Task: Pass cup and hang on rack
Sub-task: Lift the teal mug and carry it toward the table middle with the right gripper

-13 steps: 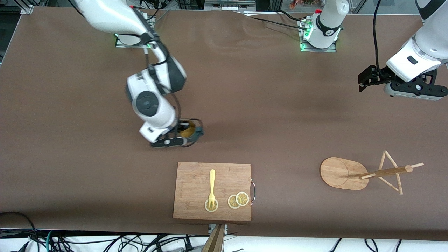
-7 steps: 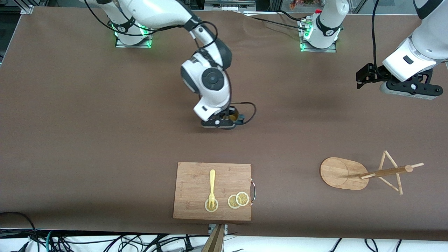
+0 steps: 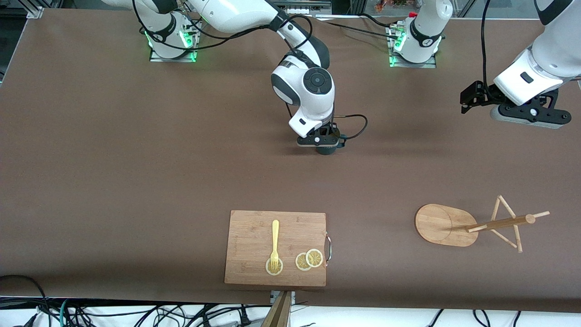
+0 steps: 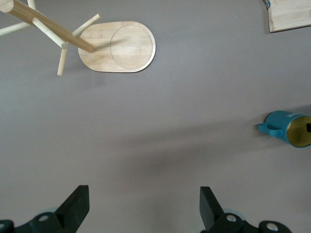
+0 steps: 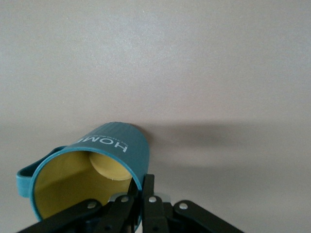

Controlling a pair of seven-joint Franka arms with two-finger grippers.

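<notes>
Front view: right gripper is pinching the cup by its rim over mid-table; left gripper, fingers spread, is waiting behind the rack.

Right end effector clamped mid-table; left end effector waits, spread.

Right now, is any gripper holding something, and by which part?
The right gripper holds the cup by its rim, jaws shut on the wall. The left gripper holds nothing.
</notes>
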